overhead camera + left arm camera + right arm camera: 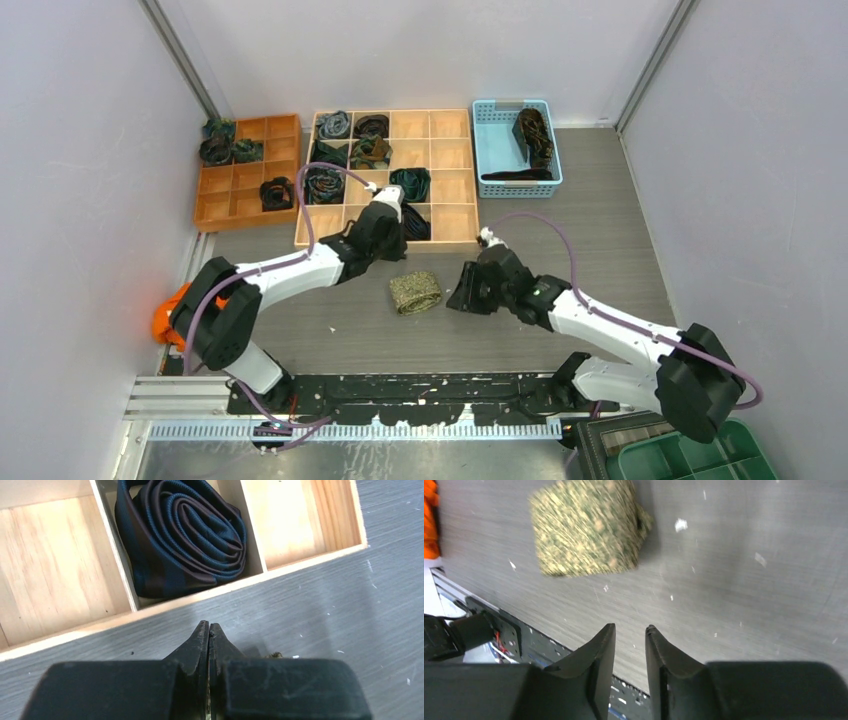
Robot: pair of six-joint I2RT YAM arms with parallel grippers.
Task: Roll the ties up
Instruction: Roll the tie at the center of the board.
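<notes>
Now, down on the grey table (600,220): one olive-gold tie (415,292), rolled up into a fat little coil. Lying loose, not held by anything. Sitting between the two arms, a bit in front of the light wooden tray (440,125).

Just to the right of that coil, the right gripper (630,627). Fingers a little way apart, with a small gap and nothing in the gap. Near the coil but not touching it. From the right wrist camera: blurry coil up ahead of the fingertips, grey table around it.

On the other side of the coil, the left gripper (209,627). Squeezed shut, finger right against finger, with nothing to see between them. Hanging over the table, close to the front edge of the wooden tray. Straight ahead of it, in one box at the front of the tray, a dark blue tie (185,535) with brownish stripes, rolled up in a spiral.

More rolled ties (325,183) in the boxes on the tray's left side, and a dark green tie (410,183), rolled too, near the middle. Further left, an orange tray (235,190) with a few dark coils (277,193) in its boxes. Further right, a blue basket (492,150) with dark ties (533,135) lying loose inside, not rolled.
</notes>
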